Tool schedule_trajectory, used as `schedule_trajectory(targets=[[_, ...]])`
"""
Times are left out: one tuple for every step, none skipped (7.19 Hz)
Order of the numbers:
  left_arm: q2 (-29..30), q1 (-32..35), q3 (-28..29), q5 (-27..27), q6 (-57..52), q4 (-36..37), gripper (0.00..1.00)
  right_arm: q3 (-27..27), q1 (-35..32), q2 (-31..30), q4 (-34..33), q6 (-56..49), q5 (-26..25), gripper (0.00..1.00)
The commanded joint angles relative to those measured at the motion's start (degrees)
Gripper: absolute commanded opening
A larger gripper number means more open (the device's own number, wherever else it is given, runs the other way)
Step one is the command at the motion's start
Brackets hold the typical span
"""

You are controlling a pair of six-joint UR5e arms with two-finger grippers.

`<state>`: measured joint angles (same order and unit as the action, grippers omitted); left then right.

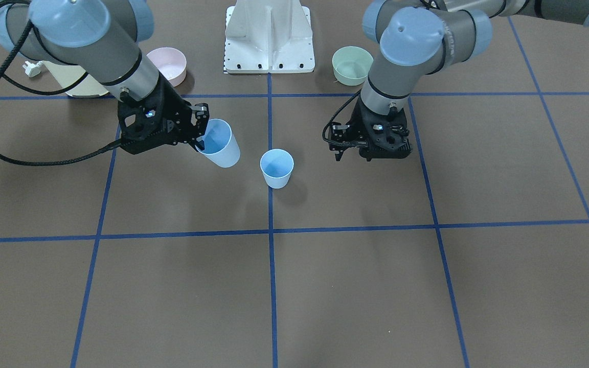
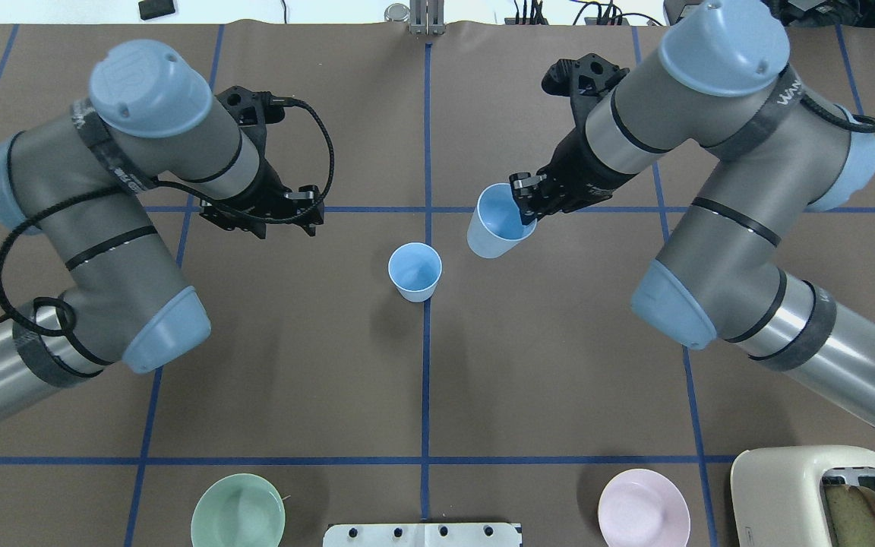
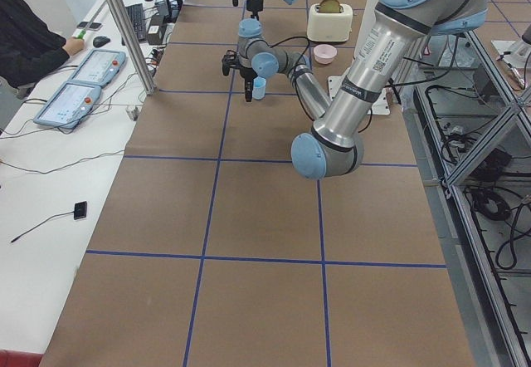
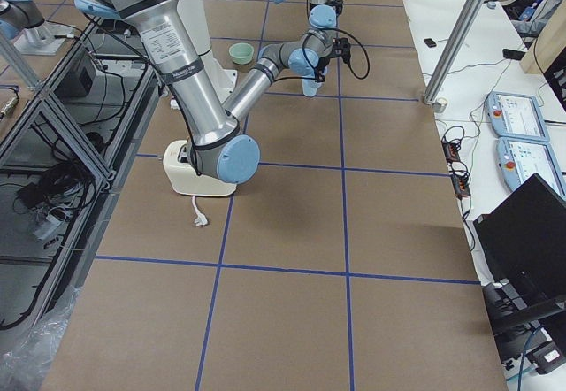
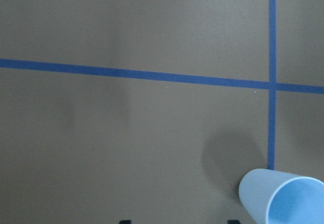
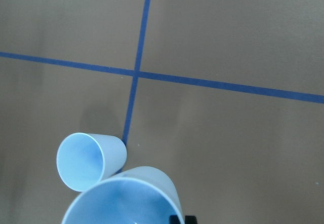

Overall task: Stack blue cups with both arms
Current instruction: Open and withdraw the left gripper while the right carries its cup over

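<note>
Lettering [image 2: 789, 95], perhaps "WAN", marks right arm [image 2: 711, 220] holding blue cup [image 2: 488, 234].

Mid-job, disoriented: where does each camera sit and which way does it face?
Front-facing: across the table, facing the pedestal; left arm on view's right.
Overhead: behind pedestal, looking down; right hand grips held cup.
Exterior left: table's left end; left arm nearest.
Exterior right: opposite end; right arm nearest.
Left wrist: faces down; standing cup low-right.
Right wrist: faces down; both cups.
Shared by both wrists: standing cup.

Open table [image 2: 346, 251] lies between the left gripper [image 2: 285, 214] and the standing cup [image 2: 415, 272]; the held cup [image 2: 497, 224] hangs near it.
</note>
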<state>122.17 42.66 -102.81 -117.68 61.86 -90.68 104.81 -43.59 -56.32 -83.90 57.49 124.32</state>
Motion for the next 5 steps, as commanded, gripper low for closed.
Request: schedule_trajectory(targets=[[-3.9, 4.0, -1.1, -2.3, -5.4, -0.1, 0.83, -0.7, 2.0, 5.1, -4.9, 1.2, -3.9, 0.00], [-5.2, 5.1, -1.3, -2.4, -7.9, -0.1, 0.84, -4.6, 3.5, 8.7, -5.0, 3.0, -6.4, 0.00], [-6.1, 5.6, -1.8, -2.4, -9.2, -0.2, 0.87, -7.4, 5.5, 11.3, -4.7, 4.0, -9.2, 0.00], [-6.2, 5.9, -1.7, -2.4, -9.3, -0.2, 0.87, -7.5, 6.7, 11.2, -4.8, 4.0, -10.7, 0.00], [-6.2, 5.9, -1.7, -2.4, -9.3, -0.2, 0.87, -7.9, 8.3, 11.1, -4.6, 4.0, -13.1, 0.00]])
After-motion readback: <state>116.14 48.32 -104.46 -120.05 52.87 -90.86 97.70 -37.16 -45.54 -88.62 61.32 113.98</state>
